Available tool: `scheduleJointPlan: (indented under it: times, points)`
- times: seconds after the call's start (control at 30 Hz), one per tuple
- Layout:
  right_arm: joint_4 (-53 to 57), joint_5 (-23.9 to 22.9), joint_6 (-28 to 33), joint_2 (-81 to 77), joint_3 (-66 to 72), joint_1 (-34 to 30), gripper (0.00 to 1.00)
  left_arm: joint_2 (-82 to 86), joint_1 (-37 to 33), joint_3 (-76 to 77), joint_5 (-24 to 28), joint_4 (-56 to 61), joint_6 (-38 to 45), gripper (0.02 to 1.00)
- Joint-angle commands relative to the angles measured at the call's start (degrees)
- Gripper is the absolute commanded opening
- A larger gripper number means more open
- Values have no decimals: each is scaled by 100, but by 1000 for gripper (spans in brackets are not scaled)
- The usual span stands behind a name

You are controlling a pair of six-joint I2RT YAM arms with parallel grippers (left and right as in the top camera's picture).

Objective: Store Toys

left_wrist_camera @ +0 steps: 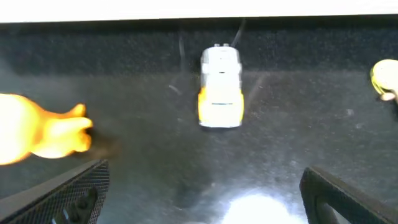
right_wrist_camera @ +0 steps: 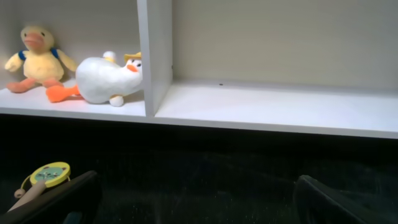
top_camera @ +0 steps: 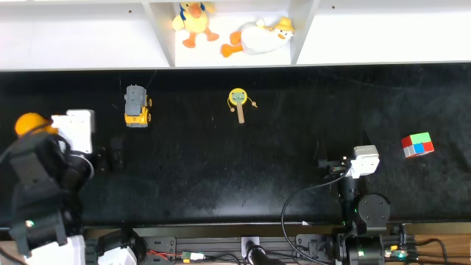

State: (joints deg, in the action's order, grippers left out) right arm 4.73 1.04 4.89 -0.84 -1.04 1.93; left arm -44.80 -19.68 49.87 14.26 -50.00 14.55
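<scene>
Black table top [top_camera: 221,169], bearing two arms and loose toys. Left gripper [left_wrist_camera: 202,199]: fingers [left_wrist_camera: 68,193] spread wide apart, holding nothing, well above the surface. Grey-and-yellow toy truck [left_wrist_camera: 220,87], upright on its wheels, lies straight ahead of these fingers in line with the gap between them and apart from both. Orange soft toy [left_wrist_camera: 37,134], partly seen, sits outside one of the left fingers on the arm's outer side, near it but not between the pair; whether it touches cannot be told. Right gripper [right_wrist_camera: 199,205]: fingers [right_wrist_camera: 59,199] likewise parted, with nothing between them. Yellow rattle drum [right_wrist_camera: 46,176] with a wooden handle lies flat on the table ahead of the right fingers and off to the side toward the left arm. Multicoloured cube [top_camera: 417,145], showing red, green and blue faces, rests on the table on the outer side of the right fingers, well apart. White shelf unit [right_wrist_camera: 155,56] stands beyond both sets of fingers at the table's far edge; the compartment straight ahead of the right fingers holds nothing, and the next one toward the left arm holds a seated yellow plush duck [right_wrist_camera: 34,56] and a white plush goose [right_wrist_camera: 106,81] lying on its side just beside it.
</scene>
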Motion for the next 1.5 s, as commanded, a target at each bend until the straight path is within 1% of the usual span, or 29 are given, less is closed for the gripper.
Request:
scheduleJointPlan:
  times: [0.03, 0.07, 0.1, 0.2, 0.23, 0.33, 0.4, 0.53, 0.67, 0.8, 0.97, 1.03, 1.13, 1.2, 1.37, 1.5]
  points:
    - [-22, -46, -20, 61, 72, 26, 996, -332, -850, 205, 767, -146, 1196, 993]
    - [-22, -46, -20, 61, 72, 26, 996, -391, -1045, 205, 874, -190, 1333, 993]
    - [-22, -46, -20, 61, 72, 26, 996, -470, -1517, 205, 1139, -278, 1650, 993]
    - [-22, -46, -20, 61, 72, 26, 996, -597, -2332, 208, 1628, -433, 2240, 993]
    - [-22, -46, -20, 61, 72, 26, 996, -684, -2837, 229, 1941, -627, 2651, 996]
    - [-22, -46, -20, 61, 72, 26, 996, -800, -3335, 369, 2201, -789, 2924, 996]
    - [-22, -46, -20, 61, 72, 26, 996, -898, -3456, 533, 2085, -874, 2968, 996]
    - [-22, -44, -20, 61, 72, 26, 993, -1316, -3630, 1130, 1397, -1121, 3029, 996]
    - [-22, -44, -20, 61, 72, 26, 996, -1941, -3757, 1604, 977, -1163, 3327, 996]
    - [-22, -44, -20, 61, 72, 26, 996, -2470, -3915, 1768, 789, -981, 3390, 996]
    - [-22, -46, -20, 61, 72, 26, 996, -2815, -3919, 1768, 872, -673, 3362, 998]
    - [-22, -44, -20, 61, 72, 26, 993, -2966, -3919, 1768, 1182, -640, 3362, 996]
    - [-22, -44, -20, 61, 72, 26, 996, -3123, -3919, 1768, 1781, -581, 3342, 998]
    - [-22, -44, -20, 61, 72, 26, 996, -3237, -3919, 1768, 2035, -577, 3346, 998]
    - [-22, -46, -20, 61, 72, 26, 993, -3657, -3919, 1768, 2000, -225, 3335, 998]
    - [-22, -44, -20, 61, 72, 26, 996, -3853, -3884, 1768, 1628, 125, 2927, 998]
